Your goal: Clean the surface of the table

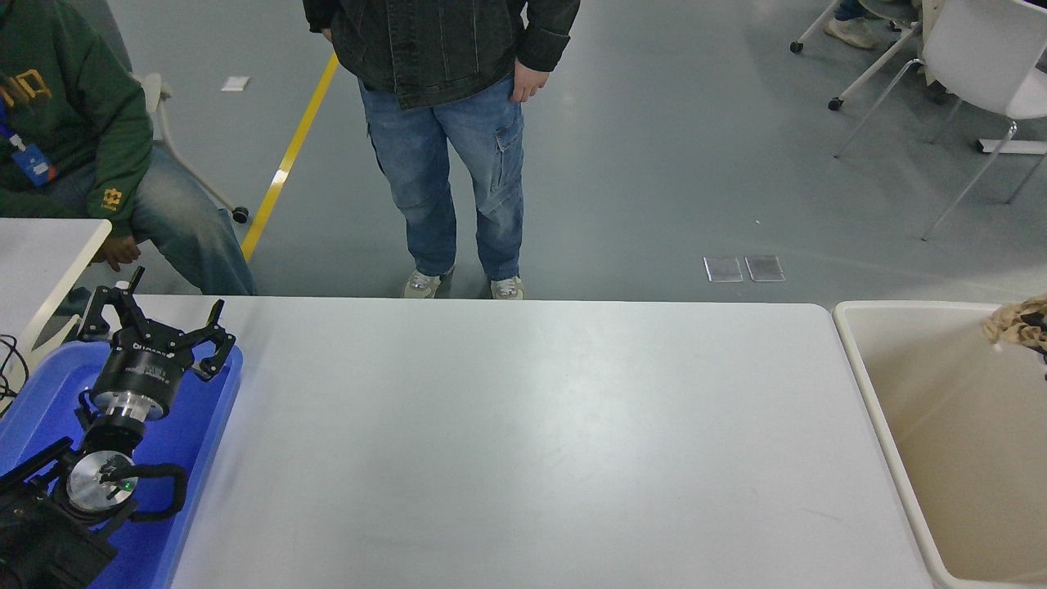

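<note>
The table surface (523, 442) is a wide, light grey-white top with nothing lying on it. At the picture's right edge a crumpled brown paper wad (1013, 321) hangs over the beige bin (867, 384). Only dark fingertips of my right gripper (1035, 330) show in the wad, shut on it; the arm itself is out of the picture. My left gripper (155, 331) is parked open at the lower left, over the blue tray (200, 433).
One person in jeans stands at the table's far edge (458, 164), and another in a green hoodie sits at the far left (74, 139). A smaller white table (41, 254) adjoins the left side. White chairs (973, 57) stand at the far right.
</note>
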Controlling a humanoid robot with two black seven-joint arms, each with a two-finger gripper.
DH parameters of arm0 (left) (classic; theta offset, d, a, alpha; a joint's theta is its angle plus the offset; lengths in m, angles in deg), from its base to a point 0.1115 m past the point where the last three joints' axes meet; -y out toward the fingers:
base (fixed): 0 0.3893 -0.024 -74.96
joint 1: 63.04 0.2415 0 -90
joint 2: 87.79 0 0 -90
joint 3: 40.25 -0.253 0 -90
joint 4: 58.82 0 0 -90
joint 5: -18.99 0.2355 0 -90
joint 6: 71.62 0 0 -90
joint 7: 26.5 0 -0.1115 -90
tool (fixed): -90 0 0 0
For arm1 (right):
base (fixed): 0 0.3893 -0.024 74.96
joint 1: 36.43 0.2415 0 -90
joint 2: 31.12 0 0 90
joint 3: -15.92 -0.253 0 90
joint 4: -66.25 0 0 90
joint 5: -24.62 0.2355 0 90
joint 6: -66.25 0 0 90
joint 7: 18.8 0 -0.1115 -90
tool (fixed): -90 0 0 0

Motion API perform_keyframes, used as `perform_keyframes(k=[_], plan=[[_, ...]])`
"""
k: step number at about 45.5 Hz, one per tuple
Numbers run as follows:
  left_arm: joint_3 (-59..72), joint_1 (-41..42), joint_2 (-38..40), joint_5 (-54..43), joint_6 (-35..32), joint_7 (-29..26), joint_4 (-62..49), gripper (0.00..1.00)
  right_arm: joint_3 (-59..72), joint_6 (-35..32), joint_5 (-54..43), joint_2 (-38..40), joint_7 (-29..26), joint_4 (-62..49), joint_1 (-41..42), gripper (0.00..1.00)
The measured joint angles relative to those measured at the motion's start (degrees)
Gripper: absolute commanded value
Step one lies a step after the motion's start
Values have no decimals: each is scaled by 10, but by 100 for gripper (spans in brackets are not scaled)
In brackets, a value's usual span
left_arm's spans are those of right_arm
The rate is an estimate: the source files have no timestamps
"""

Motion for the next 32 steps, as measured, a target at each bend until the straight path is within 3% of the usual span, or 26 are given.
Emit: perform_keyframes(k=[32], plan=[[0, 0, 0, 0, 0, 0, 0, 100, 12, 3, 1, -130, 16, -220, 21, 0]])
